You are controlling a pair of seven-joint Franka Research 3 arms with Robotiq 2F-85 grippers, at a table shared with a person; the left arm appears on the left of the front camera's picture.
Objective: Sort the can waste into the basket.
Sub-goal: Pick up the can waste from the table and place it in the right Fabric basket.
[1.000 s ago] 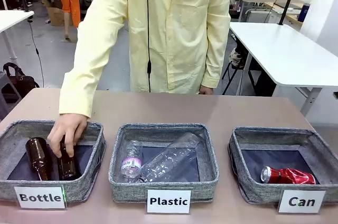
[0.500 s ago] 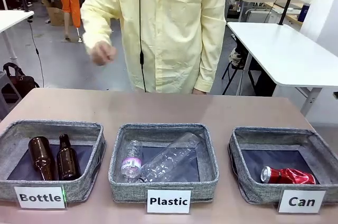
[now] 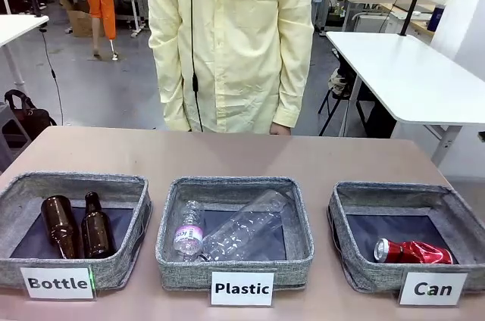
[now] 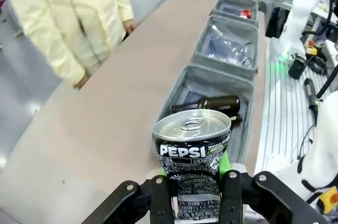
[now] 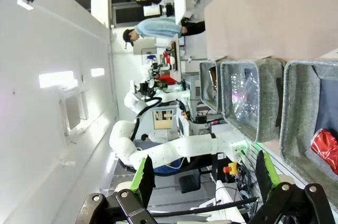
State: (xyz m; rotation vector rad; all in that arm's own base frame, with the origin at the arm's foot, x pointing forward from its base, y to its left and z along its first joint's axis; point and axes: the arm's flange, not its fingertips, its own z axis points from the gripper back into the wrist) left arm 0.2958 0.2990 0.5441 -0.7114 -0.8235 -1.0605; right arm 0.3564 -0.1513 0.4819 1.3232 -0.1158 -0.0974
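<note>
Behind the brown table, a workshop with white tables and grey floor is seen, and a person in a pale yellow coat stands at the far edge with arms hanging down.

Three grey woven baskets are lined up along the near edge, each fronted by a white label in black print. At the left, the bin marked "Bottle" holds two brown glass bottles lying side by side. In the middle, the bin marked "Plastic" holds clear plastic bottles, one with a pink label whose print is too small to read. At the right, the basket marked "Can" holds a crushed red can with a silver end, lying on its side on the dark base.

From the left wrist view, a black can is clamped between the green pads of the left gripper. "PEPSI" is printed on it in white, its silver top and pull tab face the camera, and it is held above the table's end near the bottle bin.

From the right wrist view, the right gripper is seen with fingers spread wide apart and nothing between them, off the table's side near the can basket.
</note>
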